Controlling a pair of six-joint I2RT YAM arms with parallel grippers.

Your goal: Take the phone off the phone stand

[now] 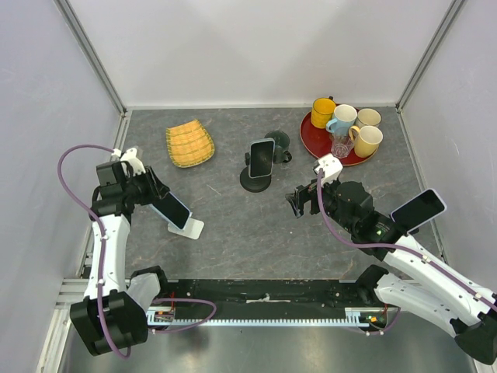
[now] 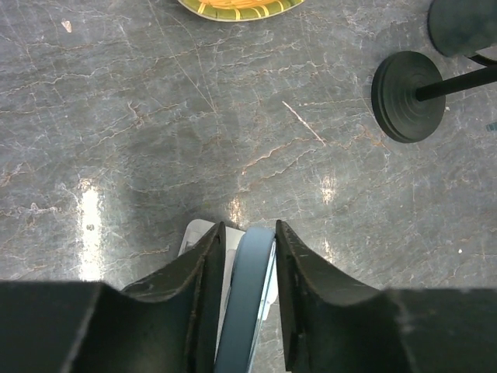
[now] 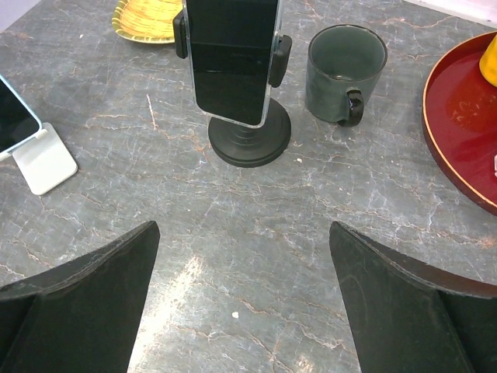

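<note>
Dark marbled desk (image 1: 233,249), white walls. Phone (image 2: 248,303) leans on white stand (image 1: 192,228), left side. Left fingers (image 2: 203,272) straddle its edges for lift-off; contact: cannot tell. Right fingers (image 3: 93,295) released, wide, idle.

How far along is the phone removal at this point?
Approach looks done: the left gripper straddles the phone, a finger on each side. In hand: the grasp, though whether it is firm is unclear. Left: lifting the phone off its white stand, where it rests now. The right gripper hangs open, holding nothing.
</note>
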